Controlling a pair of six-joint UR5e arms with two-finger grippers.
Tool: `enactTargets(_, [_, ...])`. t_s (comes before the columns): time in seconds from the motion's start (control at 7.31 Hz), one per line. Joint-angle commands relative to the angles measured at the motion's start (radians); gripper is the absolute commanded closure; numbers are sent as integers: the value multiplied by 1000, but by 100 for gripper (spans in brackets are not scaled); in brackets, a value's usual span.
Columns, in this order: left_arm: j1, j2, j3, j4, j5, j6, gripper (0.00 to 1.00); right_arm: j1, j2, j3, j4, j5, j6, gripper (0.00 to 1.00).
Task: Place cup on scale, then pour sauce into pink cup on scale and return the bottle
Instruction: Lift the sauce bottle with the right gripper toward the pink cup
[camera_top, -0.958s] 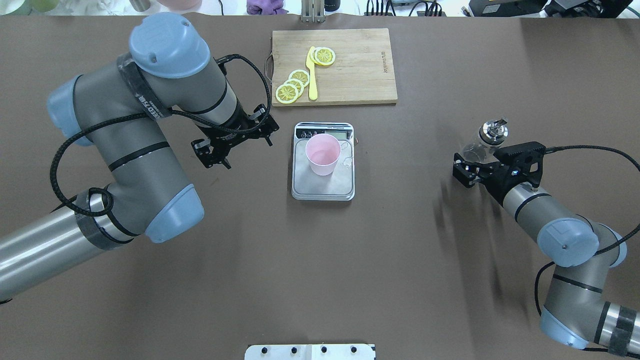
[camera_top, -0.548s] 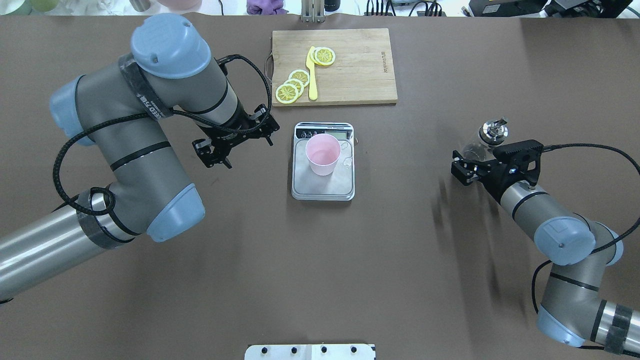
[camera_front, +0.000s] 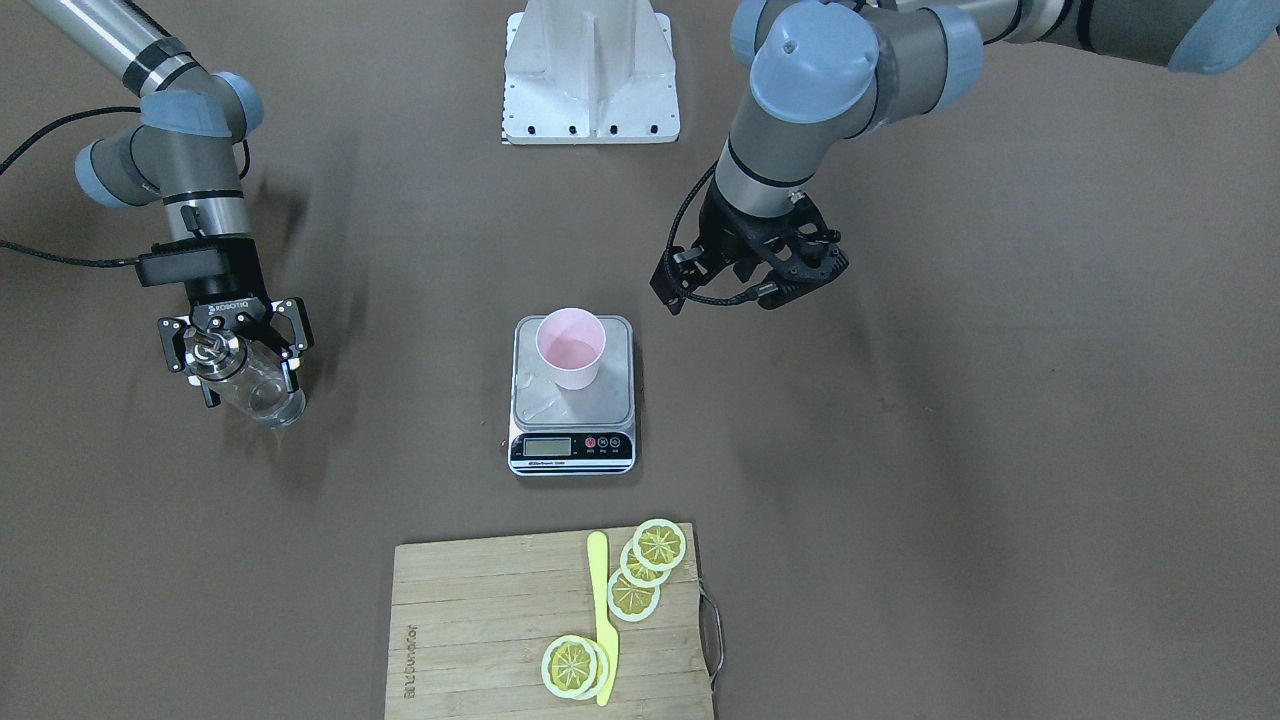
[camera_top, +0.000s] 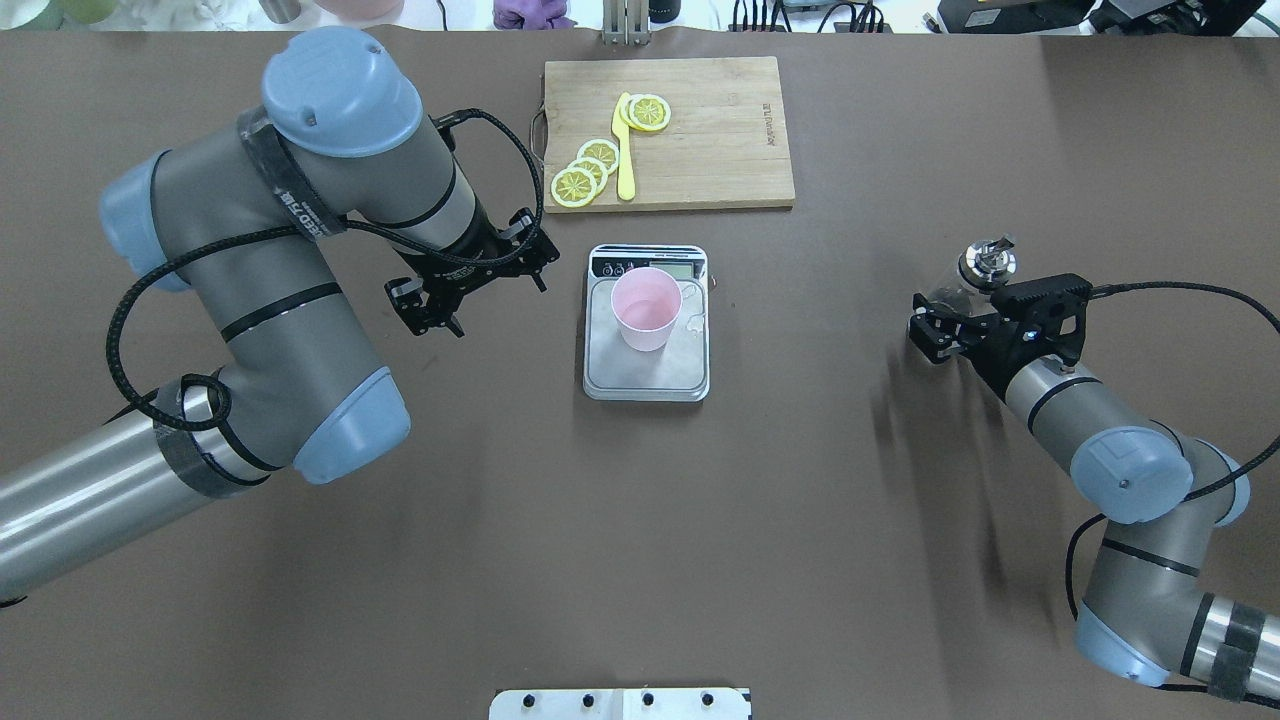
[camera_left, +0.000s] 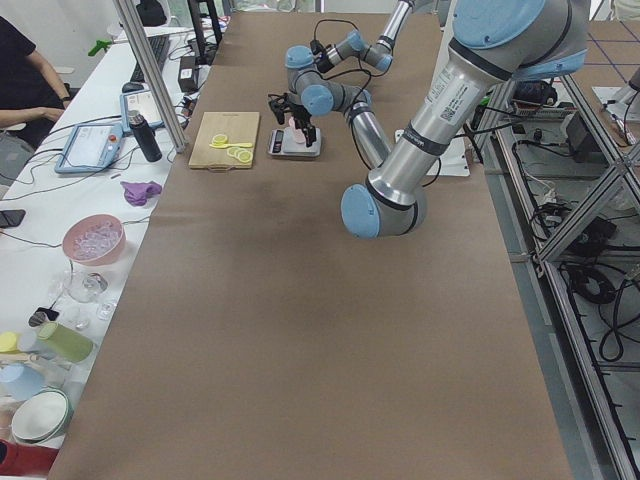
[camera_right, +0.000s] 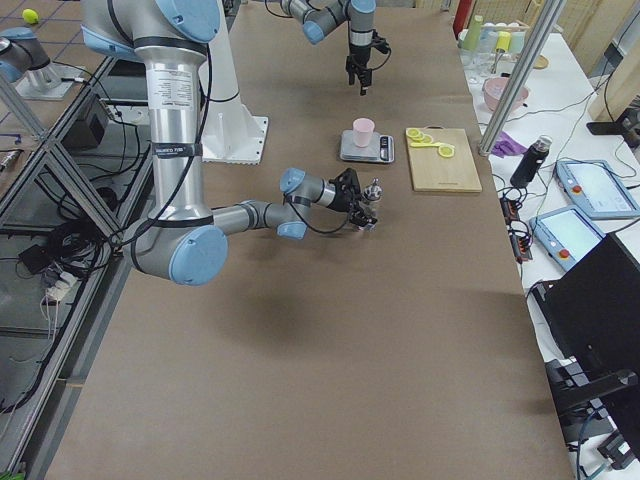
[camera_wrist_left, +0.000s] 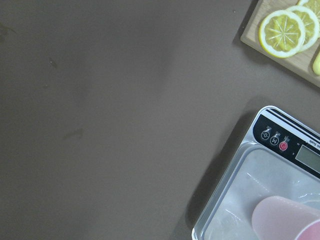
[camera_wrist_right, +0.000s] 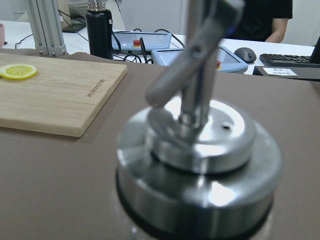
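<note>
while the cup (camera_top: 646, 308) stands on the scale (camera_top: 645, 378), your left tool (camera_top: 475, 290) hangs spread; right tool (camera_front: 245, 385) flanks the bottle (camera_front: 268, 402), grip you cannot tell

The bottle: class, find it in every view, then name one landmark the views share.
Exterior front-facing: bottle at far left, mid-height.
Overhead exterior: bottle at right, above mid-height.
Exterior left: cannot make it out.
Exterior right: bottle near centre, upper half.
Left wrist-mounted: not in it.
Right wrist-mounted: bottle fills the frame.
Shared landmark: cutting board, in all six.
</note>
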Motion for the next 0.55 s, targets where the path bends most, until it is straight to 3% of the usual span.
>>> enactTargets(0.0, [0, 0, 0, 0, 2, 0, 2, 2, 3, -1, 0, 1, -3, 100])
enactTargets(0.41, [0, 0, 0, -1, 0, 0, 3, 35, 32, 13, -11, 20, -64, 100])
